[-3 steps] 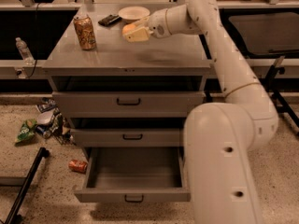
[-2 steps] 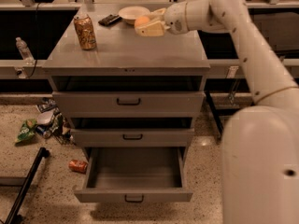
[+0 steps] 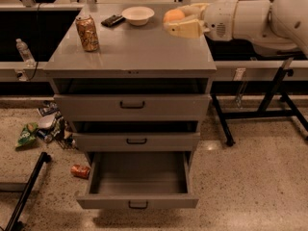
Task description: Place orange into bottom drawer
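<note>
The orange [image 3: 173,15] is a small round fruit held between the cream fingers of my gripper [image 3: 179,21], above the right rear part of the cabinet top [image 3: 134,47]. The gripper is shut on it, and my white arm [image 3: 250,18] reaches in from the right. The bottom drawer [image 3: 138,177] is the lowest of three grey drawers and is pulled open, with nothing in it and a small black handle on its front [image 3: 138,205].
A gold-and-red soda can [image 3: 87,33], a white bowl [image 3: 138,15] and a dark flat object [image 3: 113,20] stand on the cabinet top. Litter, a crushed can [image 3: 80,171] and a bottle [image 3: 24,52] lie at the left. A black table leg [image 3: 269,100] stands at the right.
The arm has swung to the right and the gripper, still holding the orange, has shifted right along the cabinet top. The camera view has not shifted.
</note>
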Controlling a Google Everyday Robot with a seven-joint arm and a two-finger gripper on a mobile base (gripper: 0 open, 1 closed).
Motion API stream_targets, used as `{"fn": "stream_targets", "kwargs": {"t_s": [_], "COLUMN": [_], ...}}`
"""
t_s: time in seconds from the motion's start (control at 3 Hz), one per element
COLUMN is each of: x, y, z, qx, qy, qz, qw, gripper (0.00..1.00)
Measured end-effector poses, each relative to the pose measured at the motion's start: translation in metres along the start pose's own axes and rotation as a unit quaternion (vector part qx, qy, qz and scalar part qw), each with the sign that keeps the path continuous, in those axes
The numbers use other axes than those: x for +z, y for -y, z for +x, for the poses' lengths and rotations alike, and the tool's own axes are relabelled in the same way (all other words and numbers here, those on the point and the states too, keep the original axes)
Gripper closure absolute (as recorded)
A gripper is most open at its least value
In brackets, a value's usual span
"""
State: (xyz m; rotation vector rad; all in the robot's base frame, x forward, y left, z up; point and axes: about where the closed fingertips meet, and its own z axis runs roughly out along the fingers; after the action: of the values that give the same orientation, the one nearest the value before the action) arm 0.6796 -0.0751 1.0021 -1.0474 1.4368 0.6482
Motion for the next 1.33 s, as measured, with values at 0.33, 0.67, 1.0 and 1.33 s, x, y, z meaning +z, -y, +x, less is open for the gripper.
{"fn": "stream_targets", "kwargs": {"t_s": [0.33,0.67,1.0,1.33], "x": [-0.015,-0.001,0.049,0.085], "y": [-0.04,-0.092,-0.165,-0.177], "z": [0.041,0.104,0.214,0.265], "qx": [0.043,0.109,0.212,0.254], "qy": [-0.025,-0.064,-0.14,-0.184], "qz": [-0.004,-0.033,-0.078,-0.075], "qw": [0.9987,0.9914,0.9642,0.9465], "gripper": [1.0,1.0,1.0,1.0]}}
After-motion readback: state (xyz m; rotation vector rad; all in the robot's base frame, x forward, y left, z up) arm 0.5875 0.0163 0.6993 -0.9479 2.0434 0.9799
